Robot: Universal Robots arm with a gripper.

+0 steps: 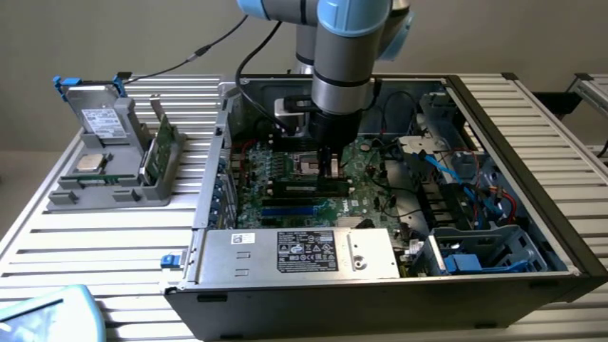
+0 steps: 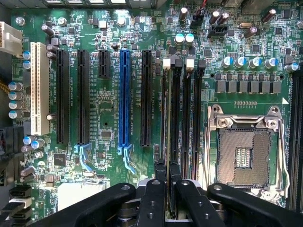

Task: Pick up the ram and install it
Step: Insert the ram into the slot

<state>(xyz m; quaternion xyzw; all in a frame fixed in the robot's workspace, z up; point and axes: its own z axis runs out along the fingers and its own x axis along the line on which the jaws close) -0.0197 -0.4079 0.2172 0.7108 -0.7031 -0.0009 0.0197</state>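
The black gripper [image 2: 168, 177] on the arm reaches down into an open computer case [image 1: 560, 235], its two fingers drawn close together and pinching the ram [image 2: 168, 203], which appears edge-on as a thin strip between them. The ram sits directly over the row of long black memory slots [image 2: 182, 118] on the green motherboard [image 2: 109, 156], running the same way as the slots. In the exterior view, the empty silver processor socket [image 2: 246, 151] lies just beside the gripper at about ten o'clock. The grey power supply [image 1: 304, 251] sits at six o'clock. Well apart at nine o'clock, outside the case, a grey holder [image 1: 105, 192] carries a wider green card [image 1: 164, 146]. Seating the ram well probably means keeping it upright and exactly parallel to one slot, with both end latches open, then pressing straight down evenly so neither end tips or jams.
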